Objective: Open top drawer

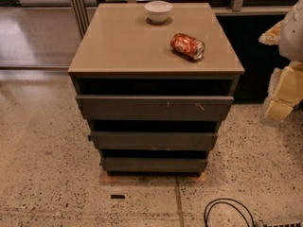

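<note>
The cabinet [154, 126] stands on a speckled floor [42, 164], and the top drawer [154, 108] is the uppermost of its three dark grey fronts, the widest and tallest. It sits directly under the tan tabletop [118, 46], with a dark gap between the two. Its flat front has no handle and bears small pale scratches right of centre.

The two narrower drawers [154, 140] lie below it in the same cabinet, each with a dark gap above.

On the tabletop, a white bowl [158, 11] stands upright at the cabinet's far edge near the middle. A red can [188, 46] lies on its side toward the cabinet's right side, well apart from the bowl.

The end effector [284, 91] — pale yellow, cut off by the frame edge — hangs to the right of the cabinet, higher than the tabletop and not touching it. It stands fully open.

A black cable [227, 209] loops on the floor in front of the cabinet, to its right.
</note>
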Action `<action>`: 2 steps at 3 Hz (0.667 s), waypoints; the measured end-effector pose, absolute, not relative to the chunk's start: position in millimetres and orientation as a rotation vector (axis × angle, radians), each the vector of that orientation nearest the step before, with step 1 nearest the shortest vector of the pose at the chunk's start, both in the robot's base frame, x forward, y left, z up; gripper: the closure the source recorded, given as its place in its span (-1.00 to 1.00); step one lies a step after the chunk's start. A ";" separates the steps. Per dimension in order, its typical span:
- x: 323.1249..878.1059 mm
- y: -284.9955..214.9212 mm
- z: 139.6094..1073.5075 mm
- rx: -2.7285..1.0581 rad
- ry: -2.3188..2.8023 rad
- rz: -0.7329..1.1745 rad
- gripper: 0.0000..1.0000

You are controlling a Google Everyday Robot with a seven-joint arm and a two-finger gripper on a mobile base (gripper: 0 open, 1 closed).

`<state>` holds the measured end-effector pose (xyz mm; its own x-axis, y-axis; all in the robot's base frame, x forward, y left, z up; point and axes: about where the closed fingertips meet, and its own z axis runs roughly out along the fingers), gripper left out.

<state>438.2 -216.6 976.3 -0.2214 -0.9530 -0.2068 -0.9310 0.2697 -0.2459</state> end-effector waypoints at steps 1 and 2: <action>438.2 -216.6 976.3 -1.724 2.232 -0.099 -1.00; 440.3 -215.3 957.2 -1.727 2.240 -0.107 -1.00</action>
<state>440.3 -215.3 957.2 -0.2253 -0.9542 -0.1967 -0.9311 0.2703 -0.2450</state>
